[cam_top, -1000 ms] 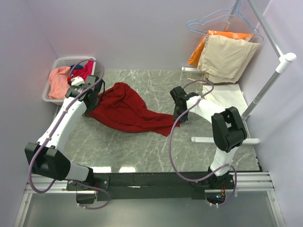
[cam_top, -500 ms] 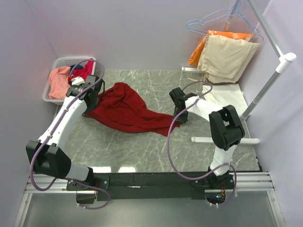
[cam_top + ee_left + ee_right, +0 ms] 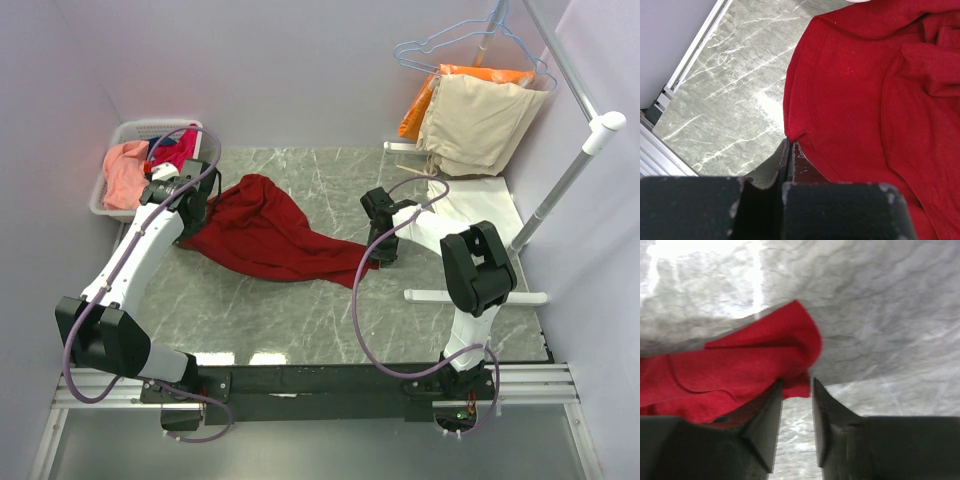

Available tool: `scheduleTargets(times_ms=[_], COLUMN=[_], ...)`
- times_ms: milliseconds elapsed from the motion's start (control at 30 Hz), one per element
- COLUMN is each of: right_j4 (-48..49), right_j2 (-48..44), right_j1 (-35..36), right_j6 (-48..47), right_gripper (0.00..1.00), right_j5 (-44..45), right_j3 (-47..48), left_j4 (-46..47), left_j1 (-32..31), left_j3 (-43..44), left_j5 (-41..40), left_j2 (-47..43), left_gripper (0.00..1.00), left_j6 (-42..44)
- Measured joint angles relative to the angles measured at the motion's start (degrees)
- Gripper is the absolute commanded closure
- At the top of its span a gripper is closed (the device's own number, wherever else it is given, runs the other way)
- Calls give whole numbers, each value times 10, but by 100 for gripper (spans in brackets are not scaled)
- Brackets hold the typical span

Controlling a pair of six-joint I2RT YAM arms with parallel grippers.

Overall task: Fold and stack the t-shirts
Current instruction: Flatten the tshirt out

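Spreading stage: pinching hem of dark red t-shirt (image 3: 265, 232) tight in left claw (image 3: 790, 146) near left edge of table (image 3: 300, 310), holding right claw (image 3: 797, 385) parted at its far tip mid-table; next, likely gripping there, stretching flat.

No readable text, labels, brands or numbers visible.

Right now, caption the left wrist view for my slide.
Left gripper shut on the edge of the dark red t-shirt lying on the marbled table.
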Motion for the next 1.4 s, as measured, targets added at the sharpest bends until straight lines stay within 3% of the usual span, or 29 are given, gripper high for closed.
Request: scheduleTargets(times_ms=[167,300,367,400,967,1200,1400], right_j4=[14,20,20,21,-31,-89,-122], right_j2=[7,13,16,17,-25,-119,-174], right_j1=[-1,-3,-4,-5,-2,-2,-12], right_j6=[-2,0,0,1,14,12,-3], right_gripper=[81,84,99,100,100,100,100], right_j5=[-25,-42,-48,-52,-10,27,59], right_j3=[3,7,9,10,21,137,259], left_j4=[0,0,0,0,0,-1,-6], left_j1=[2,4,6,7,16,16,16], left_j3=[0,0,0,0,6,58,174], left_j5=[0,0,0,0,0,3,3], left_j2=[0,0,0,0,0,0,12], left_gripper=[99,99,99,99,99,99,99], left_j6=[3,3,5,7,24,37,55])
